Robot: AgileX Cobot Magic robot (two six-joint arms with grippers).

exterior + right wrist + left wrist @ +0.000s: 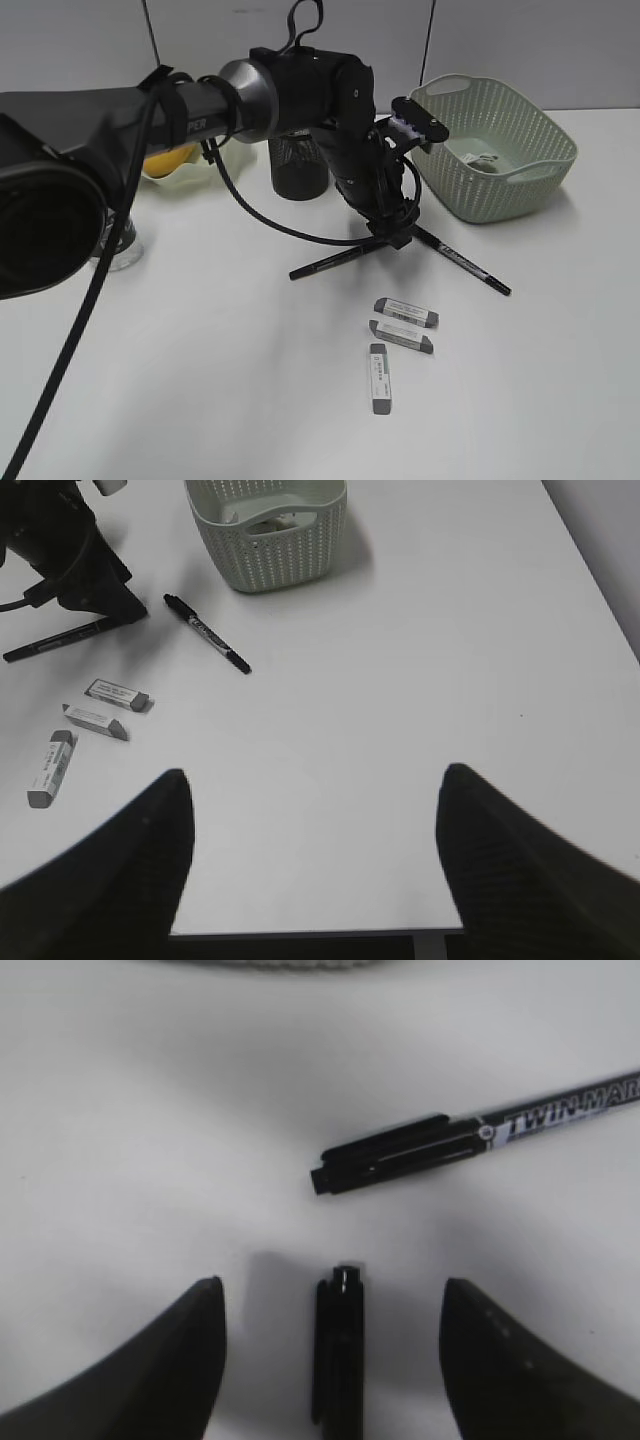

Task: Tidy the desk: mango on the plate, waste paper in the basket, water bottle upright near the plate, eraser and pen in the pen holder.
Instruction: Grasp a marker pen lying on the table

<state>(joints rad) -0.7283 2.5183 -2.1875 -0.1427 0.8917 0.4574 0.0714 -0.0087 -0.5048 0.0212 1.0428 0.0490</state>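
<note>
My left gripper (pixel 393 236) is open and low over the desk (pixel 200 380). One black pen (pixel 340 1360) lies between its jaws (pixel 332 1290), untouched. A second black pen (pixel 400 1155) with white print lies just beyond; it also shows in the exterior view (pixel 465 265). Three grey erasers (pixel 405 312) (pixel 400 336) (pixel 378 377) lie nearer the front. The black mesh pen holder (pixel 297 165) stands behind the arm. The mango (pixel 170 158) lies on the plate (pixel 195 172). The waste paper (pixel 485 158) is in the basket (pixel 495 150). The water bottle (pixel 120 250) is mostly hidden. My right gripper (pixel 315 775) is open and empty.
My left arm (pixel 150 110) spans the left and middle of the exterior view and hides much behind it. The right gripper hovers above the desk's front edge (pixel 300 925). In the right wrist view the basket (pixel 265 520) stands at the far side.
</note>
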